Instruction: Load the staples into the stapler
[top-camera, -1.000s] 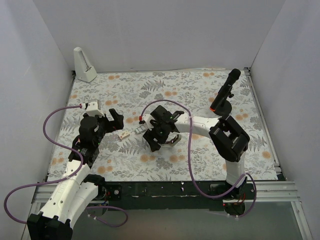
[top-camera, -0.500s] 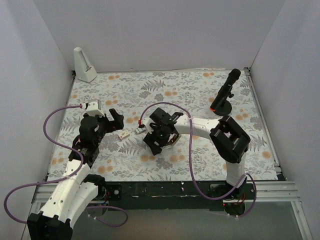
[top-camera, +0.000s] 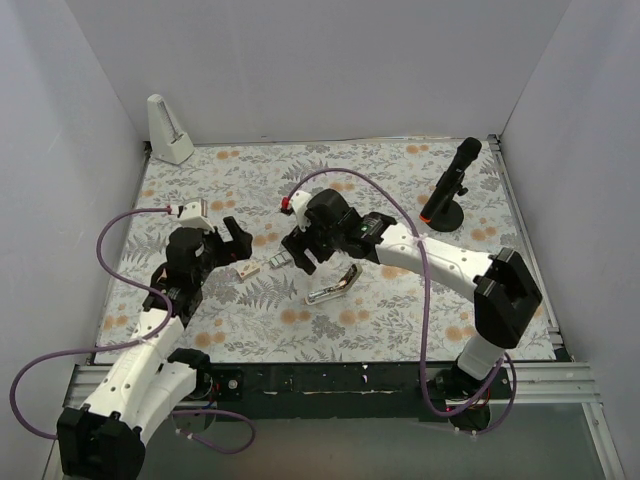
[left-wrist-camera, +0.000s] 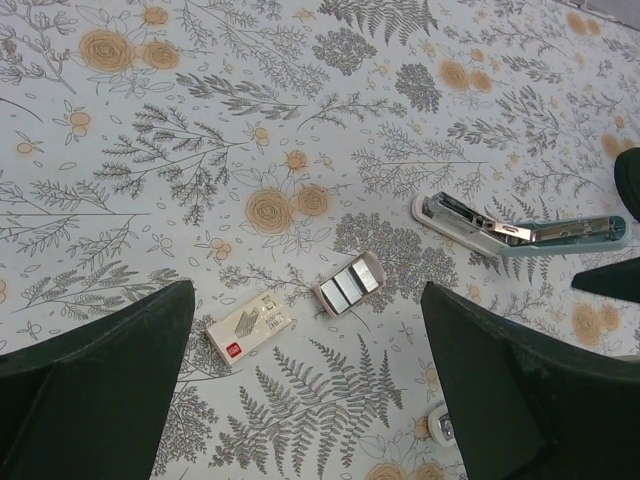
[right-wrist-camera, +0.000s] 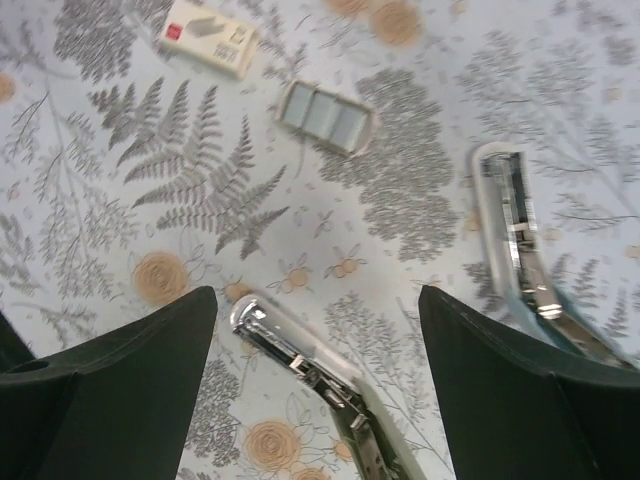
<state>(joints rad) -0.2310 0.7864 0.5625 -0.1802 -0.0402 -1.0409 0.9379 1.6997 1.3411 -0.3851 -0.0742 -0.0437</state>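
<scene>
As I looked down from the top camera, the left tool (top-camera: 232, 238) hung released over the floral surface (top-camera: 400, 180), just beside the beige staple box (top-camera: 245, 270). The grey staples (top-camera: 278, 262) lay in their tray between that box and the right tool (top-camera: 300, 255), whose jaws were also spread with nothing in them. The stapler (top-camera: 335, 285) lay splayed open on the surface, just nearer to me than the right tool. Through the left wrist camera I saw the staple box (left-wrist-camera: 250, 327) and the staples (left-wrist-camera: 350, 283) side by side, not touching, framed by that tool's wide-apart fingers (left-wrist-camera: 100, 370), with the light-blue stapler (left-wrist-camera: 520, 228) off to the right. On the right wrist camera the stapler (right-wrist-camera: 512, 235) showed its silver rail facing up, its chrome arm (right-wrist-camera: 300, 365) lying between the parted fingers.
</scene>
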